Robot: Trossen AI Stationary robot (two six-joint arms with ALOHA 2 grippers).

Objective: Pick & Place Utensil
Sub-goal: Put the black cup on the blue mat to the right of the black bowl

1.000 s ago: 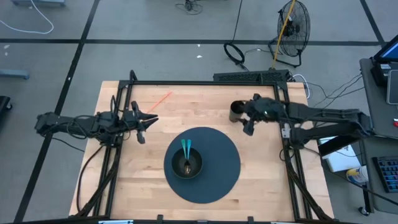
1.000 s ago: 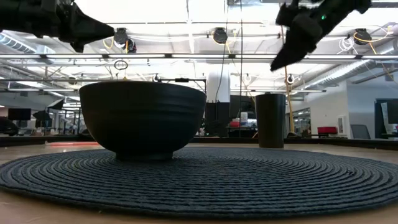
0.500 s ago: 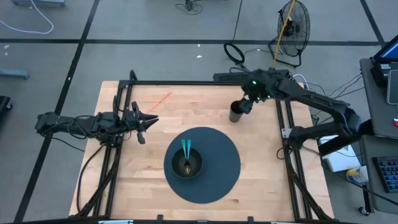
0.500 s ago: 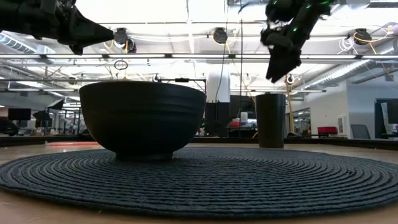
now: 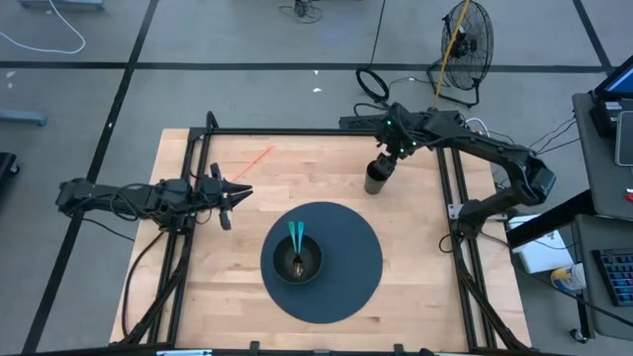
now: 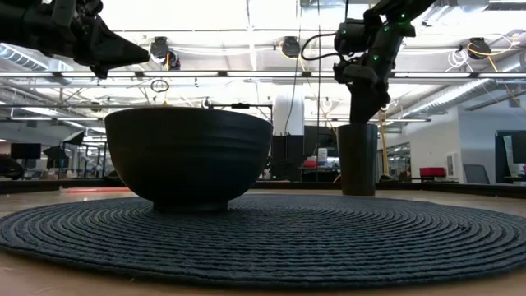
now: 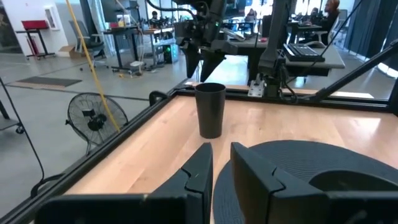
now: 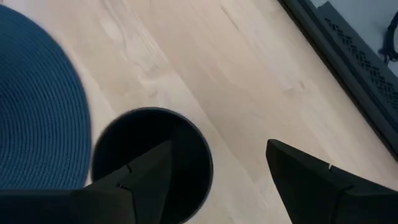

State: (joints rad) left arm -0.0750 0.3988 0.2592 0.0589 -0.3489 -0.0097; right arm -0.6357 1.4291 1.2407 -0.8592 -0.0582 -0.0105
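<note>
I see the right end effector (image 5: 384, 165), empty with fingers spread wide, now swung from beside the cup (image 5: 375, 179) to just above its rim, while the teal-handled utensil (image 5: 296, 240) lies in the bowl (image 5: 297, 261), so picking remains ahead.

Bowl (image 5: 297, 263) on mat (image 5: 346, 287), utensil (image 5: 295, 237) inside; cup (image 5: 375, 179) behind mat.

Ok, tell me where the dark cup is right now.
In the high view the dark cup stands on bare wood near the table's far edge, a little right of centre, just beyond the round mat, with the open right gripper directly above it.
</note>
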